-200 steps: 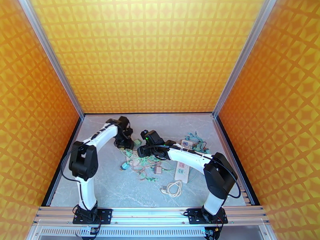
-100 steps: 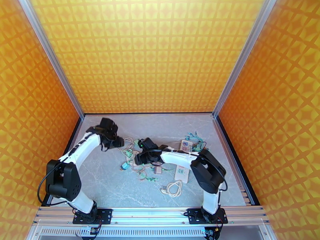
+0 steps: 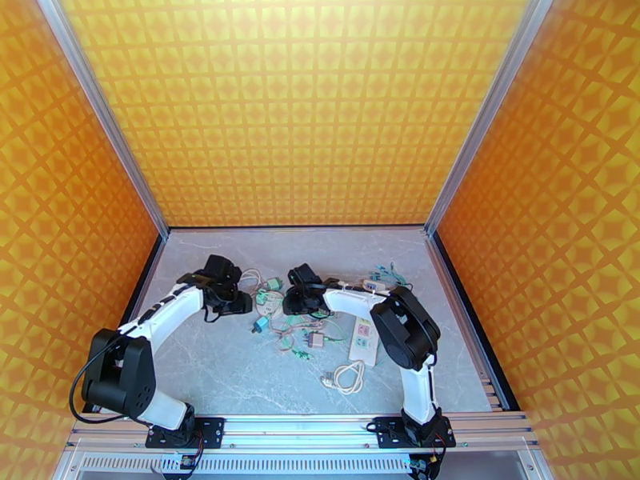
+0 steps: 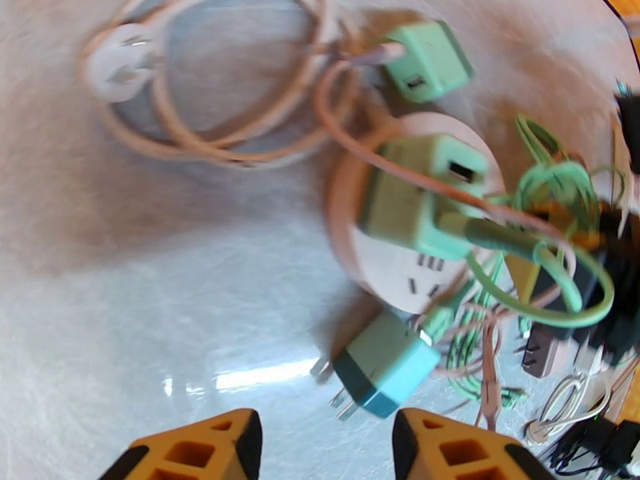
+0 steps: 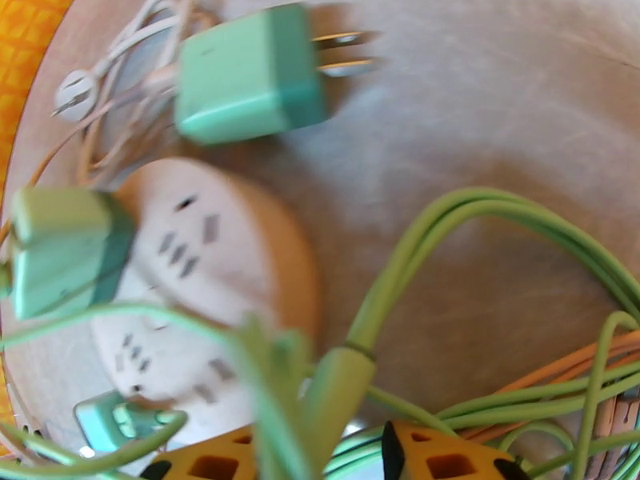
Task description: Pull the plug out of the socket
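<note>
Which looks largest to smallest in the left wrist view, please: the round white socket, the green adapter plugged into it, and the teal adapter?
1. round white socket
2. green adapter
3. teal adapter, only slightly smaller; differing nearness to the camera makes this unsure.

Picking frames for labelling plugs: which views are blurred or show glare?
Right wrist: smeared throughout, and the green cable nearest the lens is softest. Left wrist: the upper part is blurred, the teal adapter is fairly crisp, and there is a glare patch on the table beside it. Top external: sharp and evenly lit.
</note>
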